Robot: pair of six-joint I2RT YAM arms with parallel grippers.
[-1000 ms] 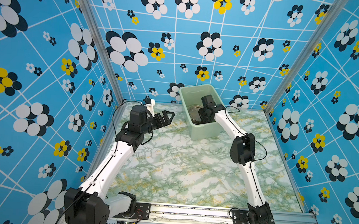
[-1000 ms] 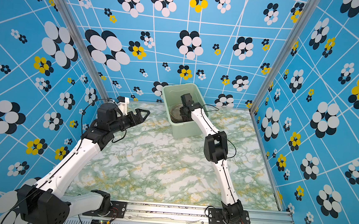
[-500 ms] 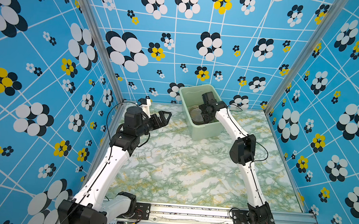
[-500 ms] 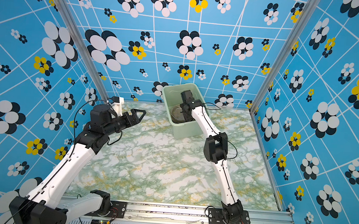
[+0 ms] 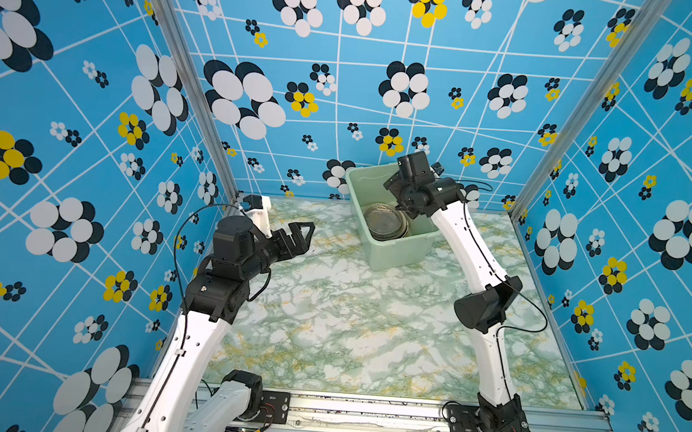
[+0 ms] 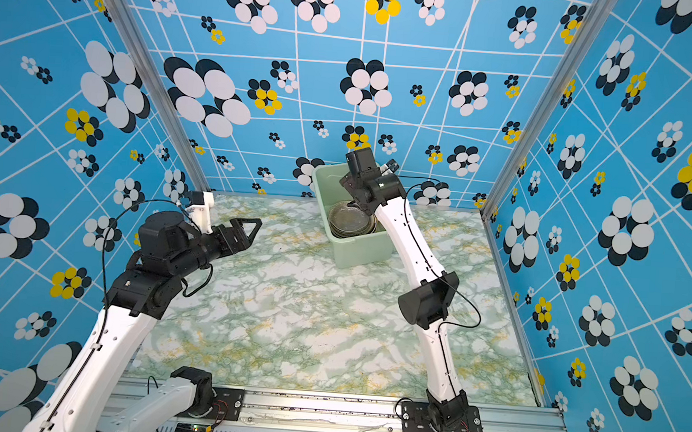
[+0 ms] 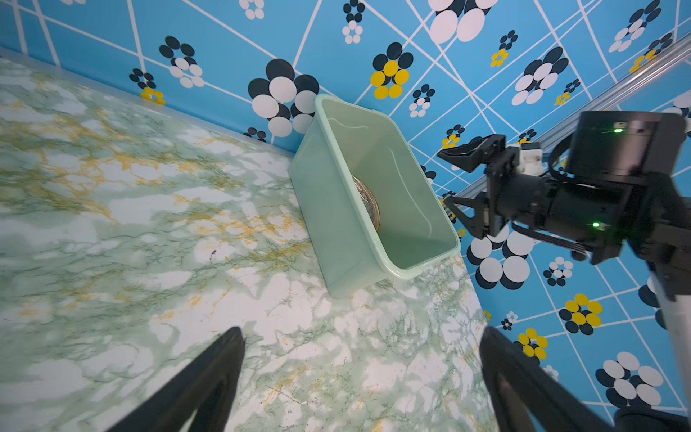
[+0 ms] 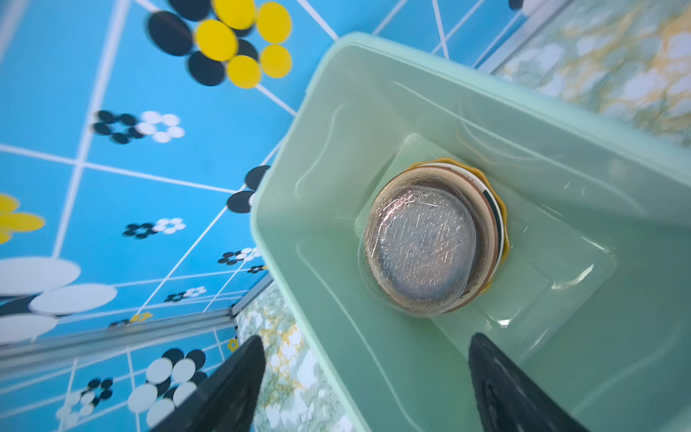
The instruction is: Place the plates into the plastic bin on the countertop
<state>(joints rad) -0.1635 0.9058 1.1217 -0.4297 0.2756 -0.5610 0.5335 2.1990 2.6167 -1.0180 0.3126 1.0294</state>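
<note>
The pale green plastic bin (image 5: 396, 254) (image 6: 358, 251) stands on the marbled countertop (image 5: 349, 317) at the back wall. In it lies a stack of plates (image 5: 383, 221) (image 6: 350, 221) (image 8: 422, 247): a clear glass one on top, brown, white and yellow rims below. My right gripper (image 8: 366, 338) (image 7: 447, 179) hangs open and empty above the bin's far end, over the stack. My left gripper (image 5: 303, 237) (image 6: 251, 229) (image 7: 361, 333) is open and empty above the countertop at the back left, well apart from the bin. No plates show outside the bin.
Blue flowered walls (image 5: 385, 103) close in the back and both sides, with metal posts (image 5: 202, 102) in the back corners. The bin sits close to the back wall. A metal rail (image 5: 364, 410) with the arm bases runs along the front edge.
My right gripper has opened and risen from the stack of plates inside the bin. My left arm has drawn back toward the left, still open.
</note>
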